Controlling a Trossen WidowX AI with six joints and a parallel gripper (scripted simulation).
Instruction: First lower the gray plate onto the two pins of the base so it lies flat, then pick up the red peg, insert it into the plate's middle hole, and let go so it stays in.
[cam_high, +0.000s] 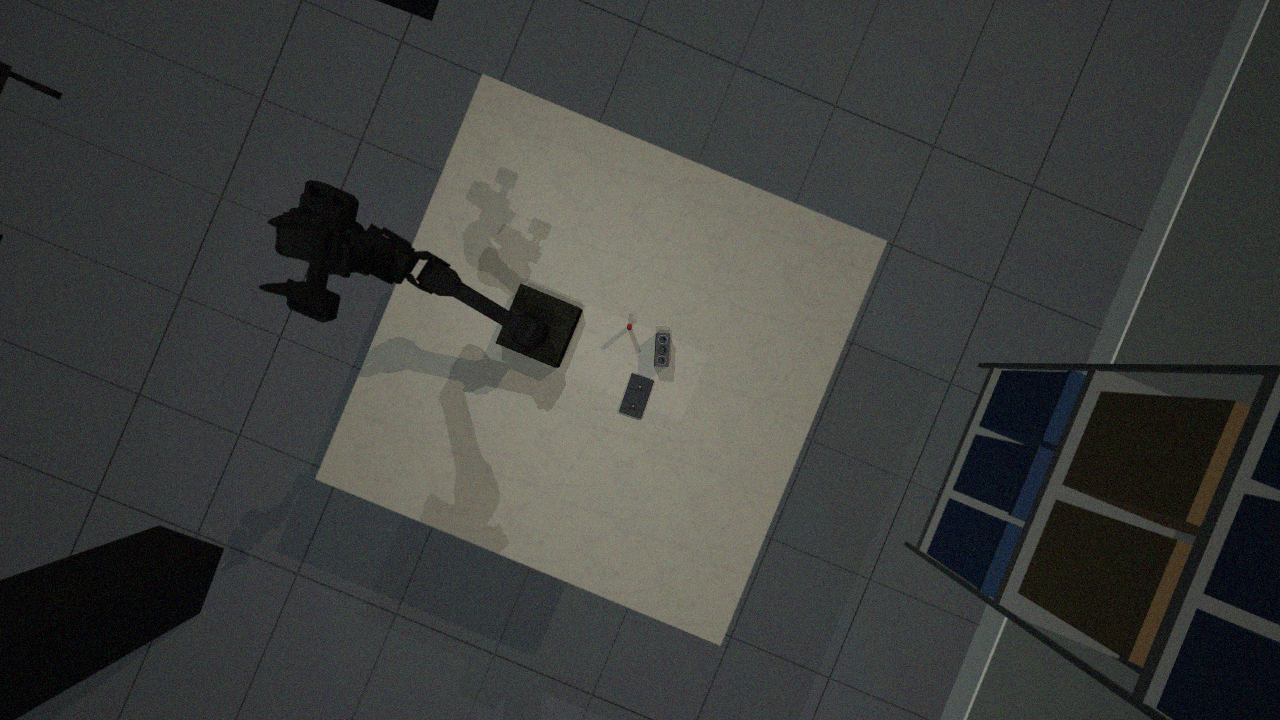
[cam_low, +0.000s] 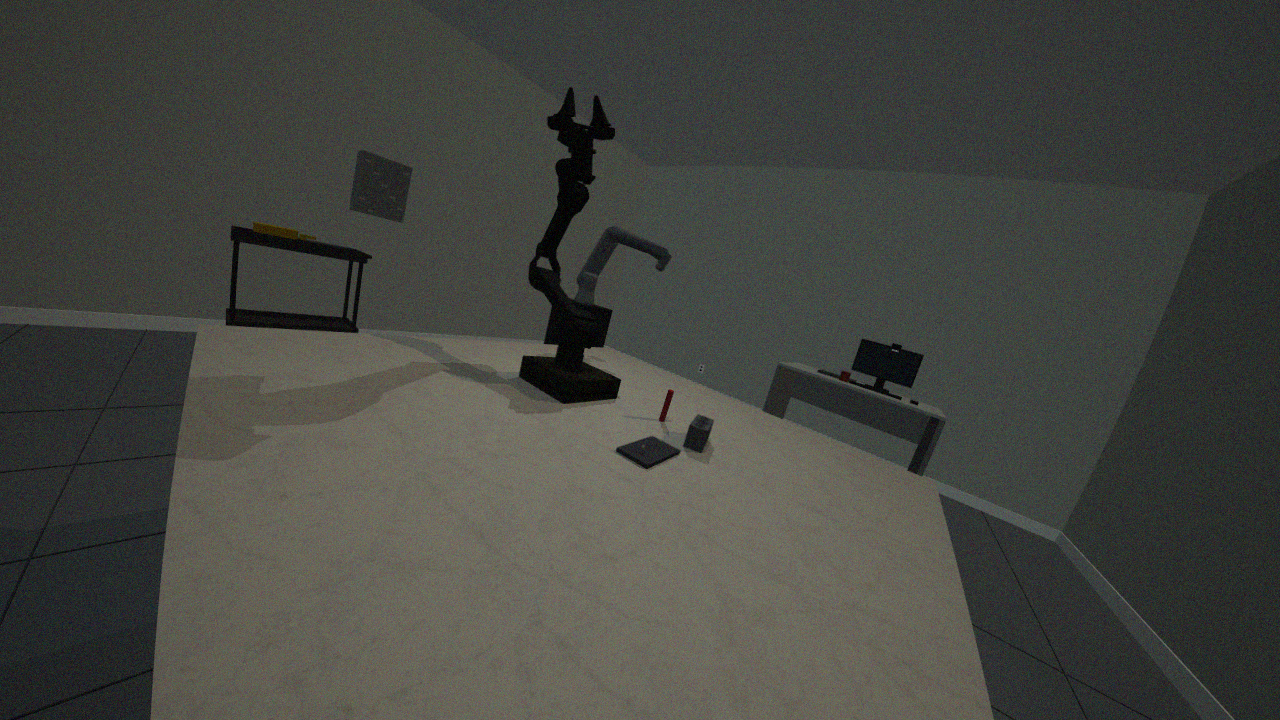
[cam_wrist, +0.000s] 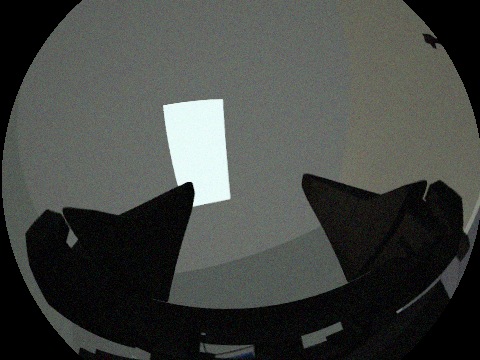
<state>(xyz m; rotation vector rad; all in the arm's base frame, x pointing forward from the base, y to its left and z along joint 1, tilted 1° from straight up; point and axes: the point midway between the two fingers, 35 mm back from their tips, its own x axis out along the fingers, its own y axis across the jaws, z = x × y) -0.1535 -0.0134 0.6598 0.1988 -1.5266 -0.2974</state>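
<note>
My gripper is open and empty. It points straight up, high above the arm's black pedestal; the wrist view shows only the ceiling. The red peg stands upright on the pale table. Just right of it lies a small gray piece with three holes, the plate. A dark flat slab, the base, lies in front of them. All three lie apart, far below the gripper.
A pale grey arm shape shows behind my arm. A black shelf table and a white desk with a monitor stand off the table. A shelving unit stands at the right.
</note>
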